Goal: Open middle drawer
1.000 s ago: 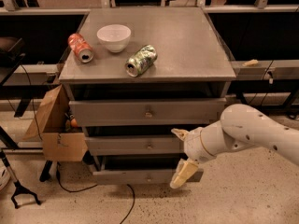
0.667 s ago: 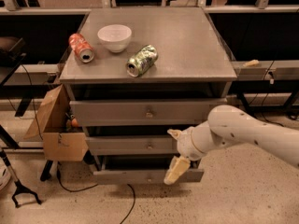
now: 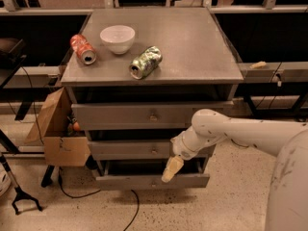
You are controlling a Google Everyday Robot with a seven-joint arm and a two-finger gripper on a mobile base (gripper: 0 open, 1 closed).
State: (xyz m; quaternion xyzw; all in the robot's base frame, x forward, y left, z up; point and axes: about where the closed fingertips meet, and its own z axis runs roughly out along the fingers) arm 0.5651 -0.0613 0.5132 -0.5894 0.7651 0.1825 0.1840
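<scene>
**Middle drawer (image 3: 125, 149) of the grey desk, gripper low at its right**

Camera view: the middle drawer is a wide, shallow grey metal drawer with a flat front and a small round knob (image 3: 154, 151) at its centre. It sits between the taller grey top drawer (image 3: 120, 115) and the lowest grey drawer (image 3: 139, 181) of the grey metal desk (image 3: 192, 47). The lowest drawer stands forward, with a dark gap above its front.

The robot's white arm (image 3: 240, 131) reaches in from the right, and its wrist covers the right end of the middle drawer's front. The tan gripper (image 3: 172, 169) hangs from that wrist, tilted down and to the left. It is right of the knob and just below the middle drawer's front, over the dark gap. From this angle its grasp cannot be made out, and it looks clear of the knob.

On the desk top lie a red soda can (image 3: 83, 48) on its side, a white round bowl (image 3: 117, 37) just beside it, and a crumpled green can (image 3: 146, 61). A brown cardboard box (image 3: 60, 134) stands against the desk's left side.
</scene>
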